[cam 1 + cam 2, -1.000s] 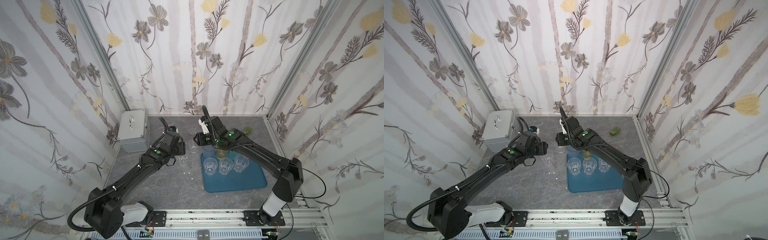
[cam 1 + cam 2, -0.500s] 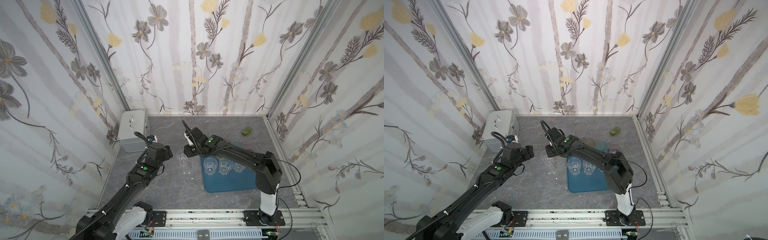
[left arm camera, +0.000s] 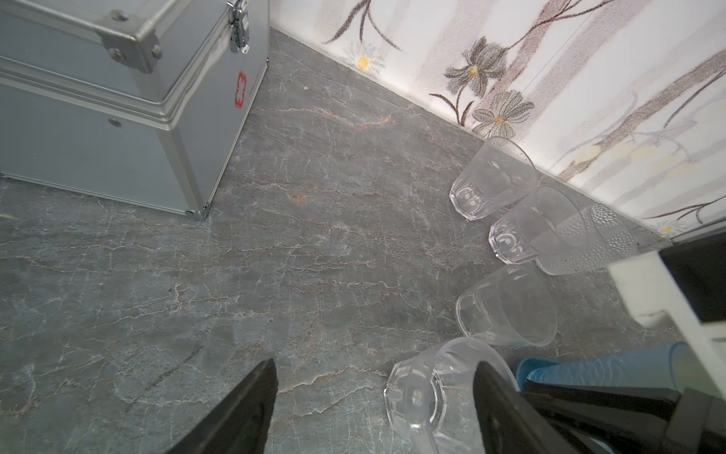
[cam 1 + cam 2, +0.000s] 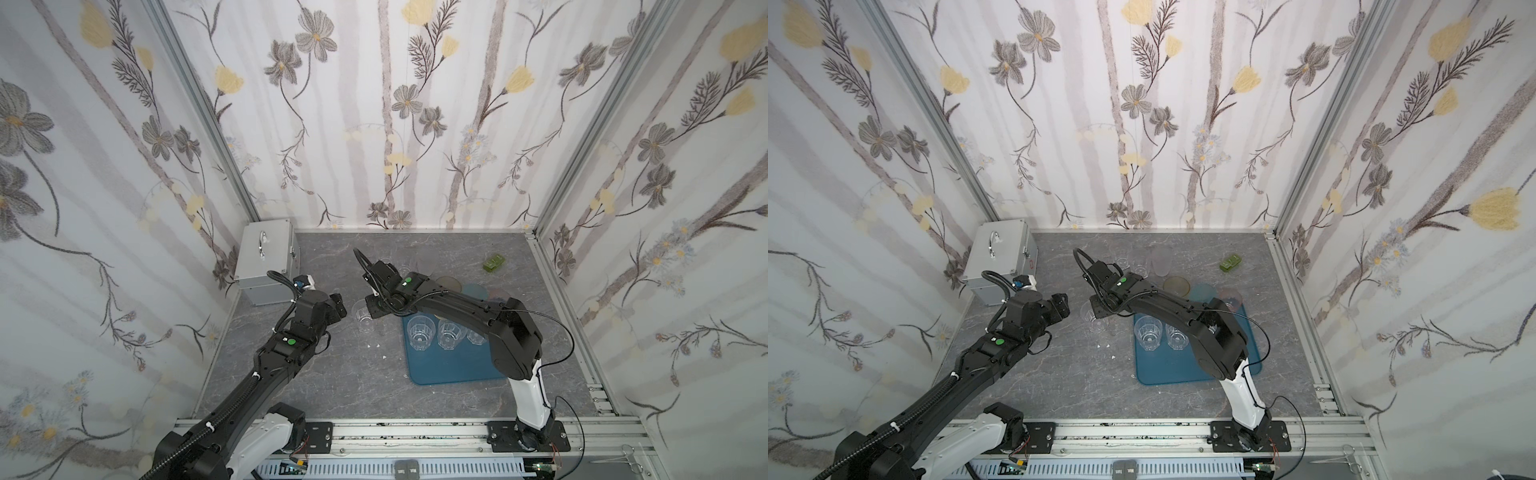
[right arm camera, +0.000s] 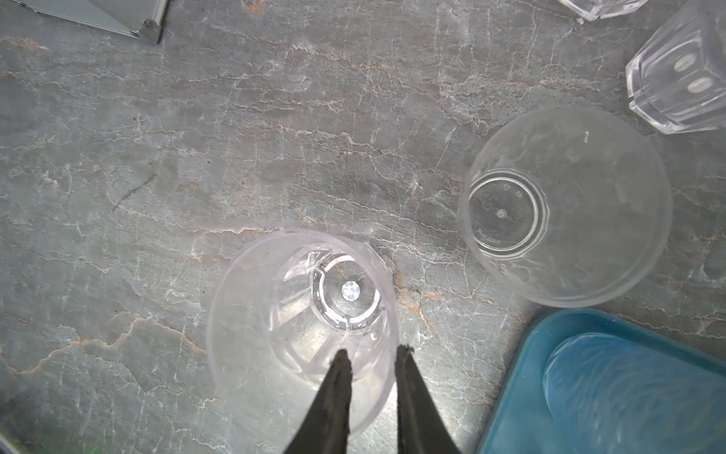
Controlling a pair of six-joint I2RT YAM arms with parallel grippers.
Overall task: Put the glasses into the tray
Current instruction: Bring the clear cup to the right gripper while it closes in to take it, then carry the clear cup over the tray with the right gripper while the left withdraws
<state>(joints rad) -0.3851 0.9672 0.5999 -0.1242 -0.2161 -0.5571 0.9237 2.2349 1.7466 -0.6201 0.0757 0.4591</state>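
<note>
A clear faceted glass [image 5: 302, 314] stands on the grey table left of the teal tray [image 4: 449, 370]. My right gripper [image 5: 373, 351] straddles its near wall, one finger inside and one outside, with a narrow gap still showing. My left gripper [image 3: 377, 369] hangs wide open just left of the same glass [image 3: 424, 397], holding nothing. In both top views the glass [image 4: 365, 322] [image 4: 1096, 322] sits between the two grippers [image 4: 338, 309] [image 4: 371, 309]. Three clear glasses [image 4: 419, 332] stand in the tray. A blue tumbler [image 5: 628, 393] stands at its far left corner.
A smooth clear glass [image 5: 565, 208] stands close beside the straddled one. More clear glasses [image 4: 409, 266] line the back wall. A silver case [image 4: 266, 257] fills the back left corner. A small green object [image 4: 493, 262] lies at the back right.
My left arm pulled back from the glasses at the back and its jaws widened. My right gripper swung left from the tray's far edge onto the glass, its jaws narrowing.
</note>
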